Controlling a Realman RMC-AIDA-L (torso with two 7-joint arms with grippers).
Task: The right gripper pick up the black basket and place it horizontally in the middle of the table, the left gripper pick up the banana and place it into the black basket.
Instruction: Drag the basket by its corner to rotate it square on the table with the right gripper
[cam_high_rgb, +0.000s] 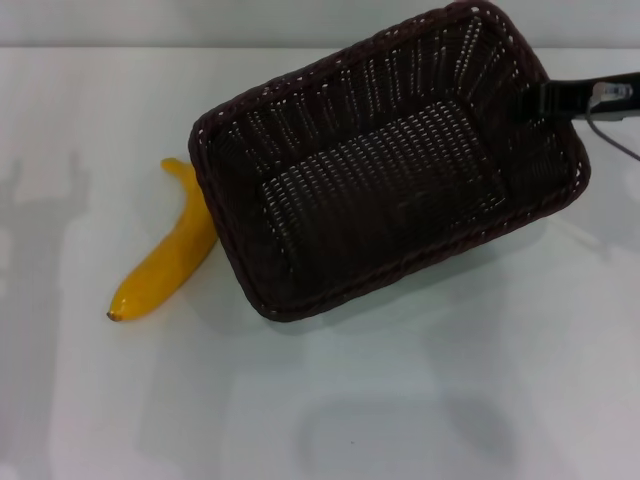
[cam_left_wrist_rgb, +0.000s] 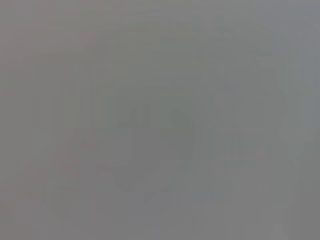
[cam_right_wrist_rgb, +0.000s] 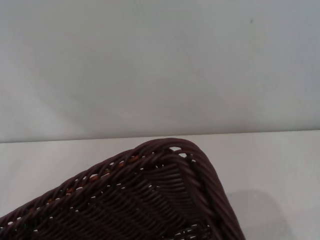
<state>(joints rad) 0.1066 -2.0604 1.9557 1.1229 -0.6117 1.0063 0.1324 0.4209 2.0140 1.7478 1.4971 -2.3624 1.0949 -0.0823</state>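
Note:
The black basket (cam_high_rgb: 385, 165) is dark woven wicker and sits at an angle over the white table (cam_high_rgb: 400, 400), raised above its shadow. My right gripper (cam_high_rgb: 548, 98) comes in from the right edge and is shut on the basket's right rim. A corner of the basket's rim also shows in the right wrist view (cam_right_wrist_rgb: 165, 165). The yellow banana (cam_high_rgb: 165, 262) lies on the table to the left of the basket, its upper end right by the basket's left corner. My left gripper is out of view, and the left wrist view shows only flat grey.
A thin cable (cam_high_rgb: 615, 135) hangs from the right arm end past the basket's right side. The table's far edge meets a pale wall (cam_high_rgb: 200, 20). Faint arm shadows lie on the table at the left (cam_high_rgb: 40, 200).

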